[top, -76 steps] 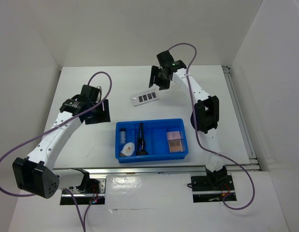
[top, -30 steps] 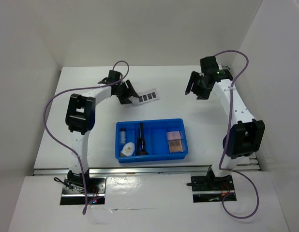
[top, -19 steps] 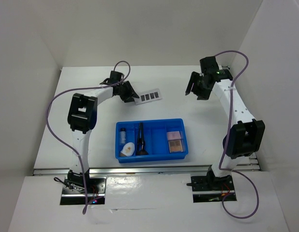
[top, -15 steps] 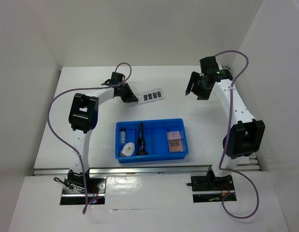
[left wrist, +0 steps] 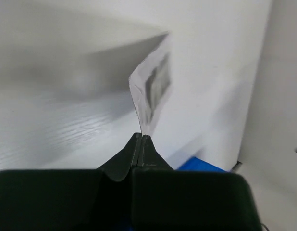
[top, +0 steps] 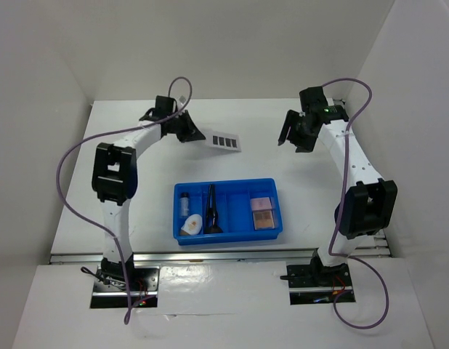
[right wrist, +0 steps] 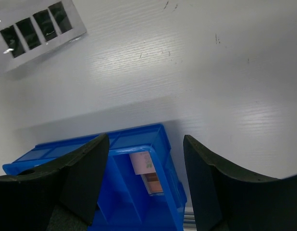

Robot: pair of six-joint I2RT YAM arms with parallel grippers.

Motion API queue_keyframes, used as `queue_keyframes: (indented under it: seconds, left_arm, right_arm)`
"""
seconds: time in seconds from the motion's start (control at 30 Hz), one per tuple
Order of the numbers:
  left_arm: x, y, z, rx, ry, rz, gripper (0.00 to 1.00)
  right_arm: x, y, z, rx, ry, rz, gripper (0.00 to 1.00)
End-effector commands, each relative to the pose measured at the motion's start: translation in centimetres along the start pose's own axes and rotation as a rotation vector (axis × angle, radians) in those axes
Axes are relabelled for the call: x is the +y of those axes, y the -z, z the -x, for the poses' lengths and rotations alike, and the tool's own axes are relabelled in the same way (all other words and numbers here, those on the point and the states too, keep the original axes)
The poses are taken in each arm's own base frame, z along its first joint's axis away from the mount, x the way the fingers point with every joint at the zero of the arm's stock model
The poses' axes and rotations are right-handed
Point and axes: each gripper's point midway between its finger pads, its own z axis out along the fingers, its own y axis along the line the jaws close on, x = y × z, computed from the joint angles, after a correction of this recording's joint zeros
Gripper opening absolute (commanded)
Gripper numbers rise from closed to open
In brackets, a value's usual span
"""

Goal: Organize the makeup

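My left gripper (top: 198, 135) is shut on the left end of the clear palette (top: 224, 141) with dark pans, at the back of the table. In the left wrist view the palette (left wrist: 153, 91) sticks up tilted from my closed fingertips (left wrist: 141, 138), off the table. My right gripper (top: 293, 135) hangs open at the back right with nothing in it. The blue tray (top: 224, 182) holds a black-capped vial (top: 185, 201), a white oval piece (top: 192, 224), black brushes (top: 211, 211) and two pink and tan squares (top: 262, 211). The right wrist view shows the palette (right wrist: 38, 26) and the squares (right wrist: 149, 171).
The blue divided tray (right wrist: 139, 136) sits near the front middle, between the two arm bases. White walls close in the table at the back and both sides. A rail (top: 359, 167) runs along the right edge. Purple cables loop over both arms.
My left gripper has closed on the palette's left end and drawn back and up with it, so the palette has swung and tilted. The right arm has stayed still over the last second.
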Motion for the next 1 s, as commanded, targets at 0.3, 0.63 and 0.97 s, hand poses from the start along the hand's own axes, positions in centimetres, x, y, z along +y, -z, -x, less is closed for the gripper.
queue_keyframes:
  seconds: [0.3, 0.63, 0.97]
  left_arm:
    - [-15.3, 14.0, 3.6, -0.101, -0.338, -0.409, 0.00]
    - [-13.7, 15.7, 3.9, -0.131, -0.295, -0.263, 0.00]
    - [2.0, 13.8, 7.1, -0.223, 0.053, 0.307, 0.56]
  right_arm:
    - [1.5, 0.5, 0.2, -0.005, 0.001, 0.099, 0.71]
    - [7.1, 0.6, 0.5, 0.028, 0.138, 0.363, 0.71]
    - [10.8, -0.6, -0.4, 0.075, 0.262, 0.440, 0.79]
